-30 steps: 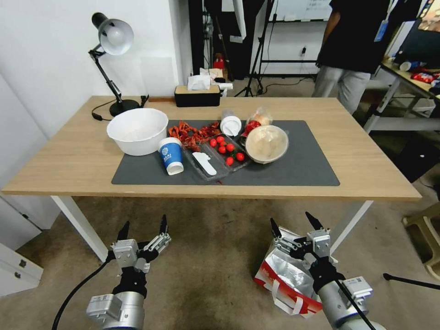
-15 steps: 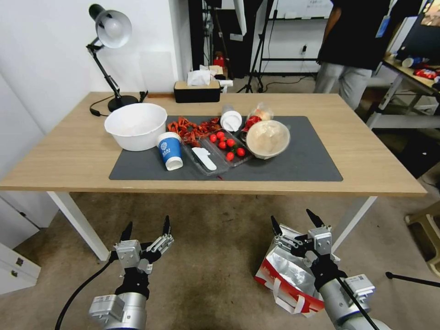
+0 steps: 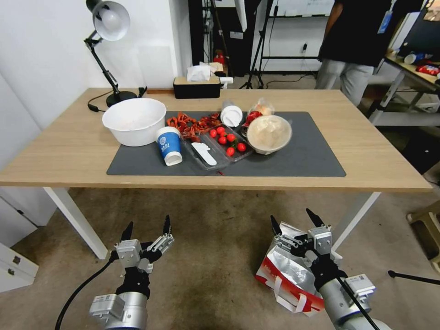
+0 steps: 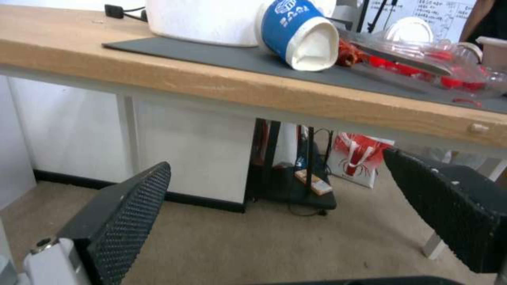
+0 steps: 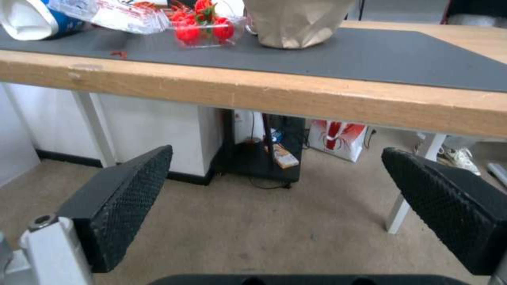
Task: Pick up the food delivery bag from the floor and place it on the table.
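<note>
Low at about five o'clock in the head view, the bag [image 3: 288, 274] stands upright on the floor [image 3: 215, 256], close to the table's [image 3: 376, 165] right front leg. It looks light and crushable: thin paper with foil lining, so a hard squeeze would likely crumple it. The white strap handles at its near end seem the safest hold. Its long axis runs roughly from five o'clock toward eleven, with the open foil mouth facing up. The right gripper [image 3: 295, 221] hovers over the mouth, jaws spread, holding nothing. The left gripper [image 3: 145, 226] waits at seven o'clock above bare carpet, jaws also apart. Dishes crowd the mat [image 3: 316, 160].
</note>
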Robot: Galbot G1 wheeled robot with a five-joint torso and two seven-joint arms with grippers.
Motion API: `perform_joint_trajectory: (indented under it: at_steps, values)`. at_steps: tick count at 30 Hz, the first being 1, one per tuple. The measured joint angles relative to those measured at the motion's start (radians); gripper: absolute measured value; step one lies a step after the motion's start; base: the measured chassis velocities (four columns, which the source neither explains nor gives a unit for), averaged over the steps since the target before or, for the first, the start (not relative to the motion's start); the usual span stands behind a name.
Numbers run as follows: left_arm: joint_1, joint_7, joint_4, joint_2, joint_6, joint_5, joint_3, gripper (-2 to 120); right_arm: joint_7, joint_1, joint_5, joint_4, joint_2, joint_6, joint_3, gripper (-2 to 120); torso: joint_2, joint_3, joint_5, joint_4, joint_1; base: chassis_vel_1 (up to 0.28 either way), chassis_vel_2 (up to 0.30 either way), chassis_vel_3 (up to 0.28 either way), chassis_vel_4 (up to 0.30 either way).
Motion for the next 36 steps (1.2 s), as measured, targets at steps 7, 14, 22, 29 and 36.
perform_joint_trajectory:
  at_steps: [7,14,22,29,36]
  values:
    - [-0.001,0.0,0.002,0.001,0.0,-0.001,0.0,100,-0.001,0.004,0.0,-0.005,0.0,-0.001,-0.001,100,-0.03,-0.018,0.0001,0.0,-0.013,0.0,0.0,0.0,0.0]
    - [-0.002,0.0,0.005,-0.001,-0.001,-0.002,0.004,100,-0.002,0.006,0.002,-0.008,-0.003,-0.002,-0.001,100,-0.06,-0.035,0.0,0.0,-0.026,0.0,0.0,0.0,0.0]
    - [-0.004,-0.002,0.009,-0.001,-0.004,0.0,0.007,100,-0.002,0.006,0.004,-0.009,-0.005,-0.002,0.0,100,-0.096,-0.056,0.0,0.0001,-0.041,0.0,0.0,0.0,0.0]
    - [-0.004,-0.004,0.01,0.0,-0.004,0.001,0.007,100,-0.002,0.007,0.004,-0.012,-0.003,-0.003,-0.001,100,-0.13,-0.076,0.0001,0.0,-0.054,0.0,0.0,0.0,0.0]
    - [-0.005,-0.004,0.012,-0.001,-0.004,0.003,0.009,100,-0.001,0.006,0.003,-0.016,-0.004,-0.003,-0.002,100,-0.161,-0.094,0.0,0.0001,-0.067,0.0,0.0,0.0,0.0]
